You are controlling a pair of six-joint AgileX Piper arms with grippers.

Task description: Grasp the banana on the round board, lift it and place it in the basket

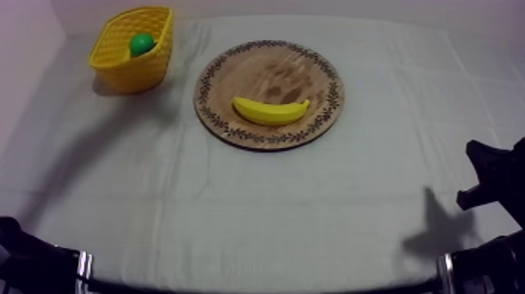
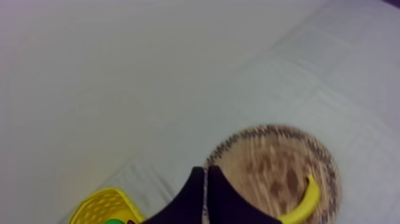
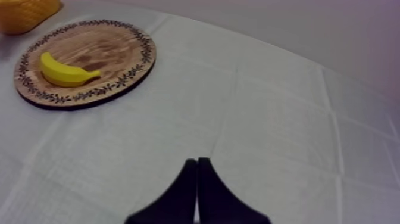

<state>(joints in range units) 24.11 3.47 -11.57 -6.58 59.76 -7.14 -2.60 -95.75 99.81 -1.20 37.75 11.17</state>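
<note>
The banana (image 1: 270,110) lies flat on the wooden board (image 1: 234,74), which sits toward the far edge of the surface (image 1: 234,219), about midway along it. The yellow basket (image 1: 129,74) stands at the far left corner, apart from the board, with a green round thing (image 1: 141,43) already inside. My left pincer (image 2: 205,173) and my right pincer (image 3: 197,162) are both pressed into narrow wedges with nothing between the fingers, both well back from the fruit.

My worries from here:
- If I come down with the fingers together, I'd expect to shove the banana across the board rather than take it.
- Its skin looks smooth and curved, so a grip near either tip may let it swing or slip. The middle seems safer.
- The basket looks light, and a careless approach could knock it.
- With the green thing taking room, the banana might hang on the rim.
</note>
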